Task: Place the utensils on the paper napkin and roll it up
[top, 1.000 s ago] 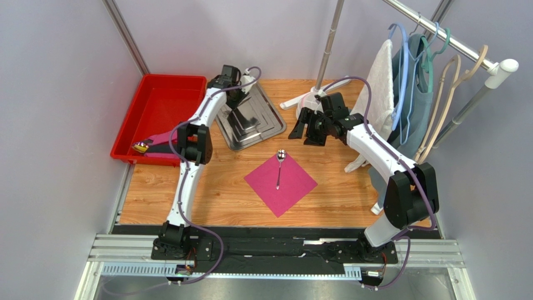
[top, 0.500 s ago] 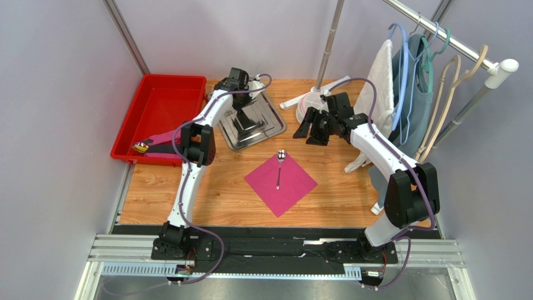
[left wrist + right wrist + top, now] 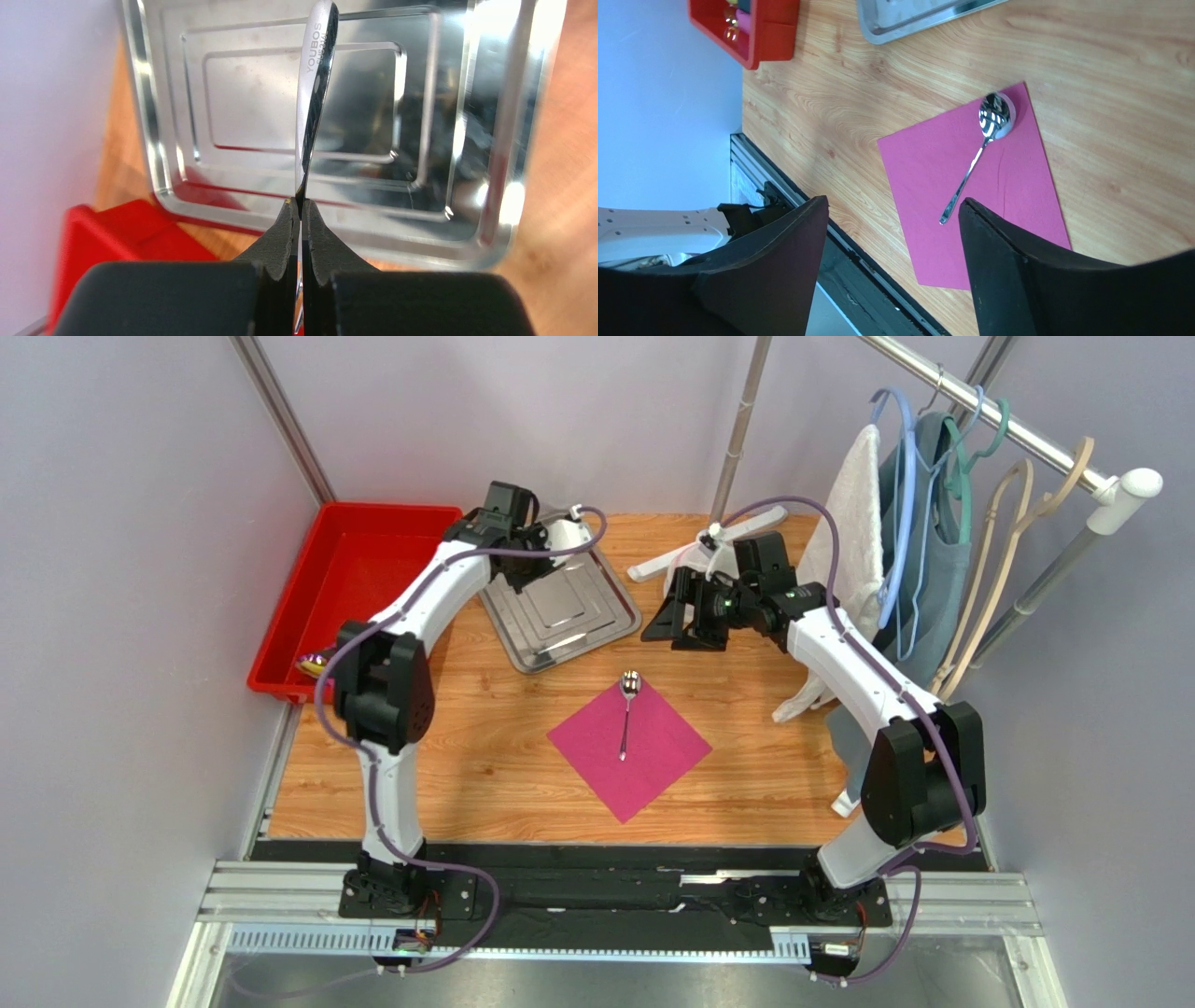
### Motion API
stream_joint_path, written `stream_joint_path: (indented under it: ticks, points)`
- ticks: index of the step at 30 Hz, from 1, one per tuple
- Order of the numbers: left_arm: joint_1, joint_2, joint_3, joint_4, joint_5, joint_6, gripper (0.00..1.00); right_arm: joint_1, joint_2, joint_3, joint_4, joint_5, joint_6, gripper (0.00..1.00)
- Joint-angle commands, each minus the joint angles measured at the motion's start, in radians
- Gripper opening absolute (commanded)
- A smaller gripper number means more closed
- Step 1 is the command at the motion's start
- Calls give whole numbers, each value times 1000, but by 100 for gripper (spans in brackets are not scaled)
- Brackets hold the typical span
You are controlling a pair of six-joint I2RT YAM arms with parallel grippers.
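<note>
Napkin (image 3: 652,756): lies flat on table (image 3: 477,756), turned as a diamond, mid-table in front of both arms.

Rack (image 3: 1010,423): stands along right edge, hung with hangers and clothes; carries towel (image 3: 849,518) on the side nearest the right arm.

Bin (image 3: 358,581): red, sits at far left corner, just beside tray.

Tray (image 3: 561,623): steel, rests skewed at far centre; near napkin's far corner, not touching it.

Right gripper (image 3: 894,201): hovers above table between tray and rack's foot. Stands with jaws wide apart, nothing between them. Looks down on napkin and spoon.

Left gripper (image 3: 300,213): hangs over tray, jaws pinched tight together on utensil's lower end.

Spoon (image 3: 626,711): lies on napkin, bowl at far corner, handle pointing in toward napkin's middle.

Utensil (image 3: 314,91): slim, shiny, seen edge-on in left wrist view, so kind cannot be told. Bears stamped lettering. Sticks out from fingertips with free end over tray. Cannot tell whether it touches tray.
</note>
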Motion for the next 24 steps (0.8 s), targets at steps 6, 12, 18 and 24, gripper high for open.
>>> stream_joint_path:
  ticks: [6,12,18,24]
  points:
    - [-6,-512,-544,214,322,415,0,-34,-18,153,-72,-195,-213,84]
    - [-62,-793,-815,210,499,704,0,-34,-29,60,-31,-321,-191,88]
    - [-118,-960,-1024,201,744,1132,0,-33,-49,-14,-109,-318,-265,86]
    - [-171,-806,-892,-25,836,1528,0,-30,-95,-91,-138,-387,-271,72]
